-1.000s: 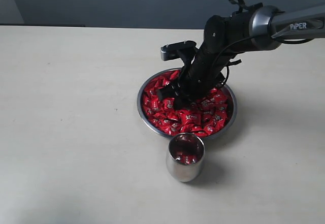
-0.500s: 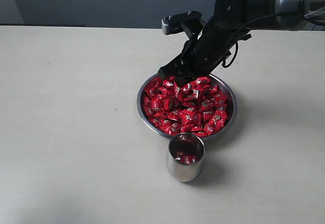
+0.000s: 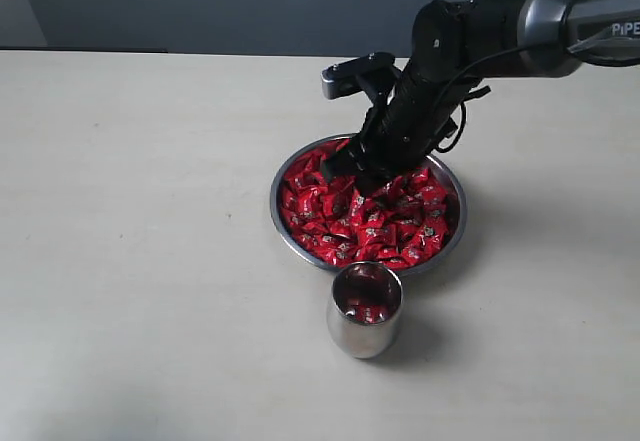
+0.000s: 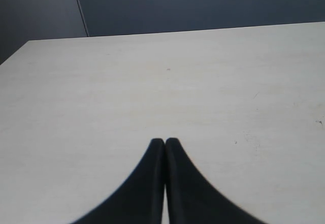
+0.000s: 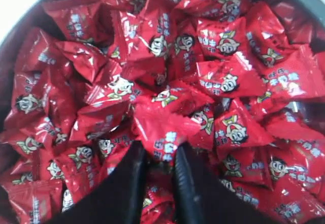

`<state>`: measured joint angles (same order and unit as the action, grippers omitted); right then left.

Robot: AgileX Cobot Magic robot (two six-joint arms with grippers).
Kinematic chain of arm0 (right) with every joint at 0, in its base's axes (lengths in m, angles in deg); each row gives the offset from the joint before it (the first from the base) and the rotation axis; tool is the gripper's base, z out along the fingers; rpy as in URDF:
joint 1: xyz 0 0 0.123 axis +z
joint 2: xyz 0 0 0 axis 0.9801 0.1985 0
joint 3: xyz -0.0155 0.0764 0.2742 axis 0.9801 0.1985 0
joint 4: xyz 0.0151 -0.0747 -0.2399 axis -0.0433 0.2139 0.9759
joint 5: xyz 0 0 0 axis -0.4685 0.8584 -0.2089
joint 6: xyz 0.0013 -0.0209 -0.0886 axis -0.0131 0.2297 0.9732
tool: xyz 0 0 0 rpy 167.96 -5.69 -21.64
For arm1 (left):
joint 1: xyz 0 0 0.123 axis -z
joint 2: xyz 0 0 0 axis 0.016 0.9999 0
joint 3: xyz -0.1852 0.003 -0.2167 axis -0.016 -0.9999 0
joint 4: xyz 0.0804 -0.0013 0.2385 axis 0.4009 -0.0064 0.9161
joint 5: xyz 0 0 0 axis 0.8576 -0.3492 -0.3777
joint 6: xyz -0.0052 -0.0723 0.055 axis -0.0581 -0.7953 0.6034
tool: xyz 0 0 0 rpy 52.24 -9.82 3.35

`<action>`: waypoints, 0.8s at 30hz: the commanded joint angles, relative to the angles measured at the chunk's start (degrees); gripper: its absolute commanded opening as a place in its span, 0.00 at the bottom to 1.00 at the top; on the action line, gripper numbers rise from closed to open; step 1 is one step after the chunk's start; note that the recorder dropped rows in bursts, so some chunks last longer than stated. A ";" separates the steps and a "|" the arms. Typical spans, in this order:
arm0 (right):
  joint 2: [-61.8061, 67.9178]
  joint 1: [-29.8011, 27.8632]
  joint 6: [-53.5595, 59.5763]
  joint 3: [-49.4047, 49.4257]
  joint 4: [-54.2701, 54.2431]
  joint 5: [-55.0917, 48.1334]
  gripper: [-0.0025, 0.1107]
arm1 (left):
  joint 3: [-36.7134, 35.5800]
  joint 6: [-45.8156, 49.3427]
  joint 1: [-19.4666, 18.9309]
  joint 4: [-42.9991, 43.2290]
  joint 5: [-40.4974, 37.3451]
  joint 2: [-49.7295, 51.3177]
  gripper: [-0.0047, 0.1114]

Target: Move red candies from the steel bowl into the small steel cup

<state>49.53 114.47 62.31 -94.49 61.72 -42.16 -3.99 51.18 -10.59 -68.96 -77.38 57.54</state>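
One candy (image 5: pixel 161 131) pinched by right fingers (image 5: pixel 129 183) inside steel bowl rim (image 3: pixel 273 204); left fingers (image 4: pixel 151 179) closed.

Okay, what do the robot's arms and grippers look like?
The right arm is black with a silver tube bearing white lettering, looped black cables and a grey box. The left gripper and right gripper have smooth, black, tapering fingers.

You're looking at a pale, cream-coloured table (image 3: pixel 150 261) with a matt, faintly marked top. Behind its far edge you have a plain dark blue-grey wall (image 3: pixel 250 6), split by one seam (image 4: pixel 80 8). The light is soft and even.
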 commanded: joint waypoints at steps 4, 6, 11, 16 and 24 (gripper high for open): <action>3.39 -0.42 -0.09 -0.10 0.51 0.87 0.02 | -0.11 -0.11 -0.09 0.11 0.55 -0.27 0.04; 3.38 -0.42 -0.09 -0.10 0.51 1.59 0.12 | -0.11 -0.11 -0.09 0.11 0.55 -0.27 0.04; 3.61 -0.42 -0.19 -0.10 0.37 2.50 0.30 | -0.11 -0.11 -0.09 0.11 0.55 -0.27 0.04; 3.61 -0.42 -0.19 -0.10 0.37 4.93 0.30 | -0.11 -0.11 -0.09 0.11 0.55 -0.27 0.04; 3.70 -0.42 -0.09 -0.10 0.37 6.84 0.30 | -0.11 -0.11 -0.09 0.11 0.55 -0.27 0.04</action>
<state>53.28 114.47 62.21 -94.49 61.94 -36.27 -3.99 51.18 -10.59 -68.96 -77.38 57.54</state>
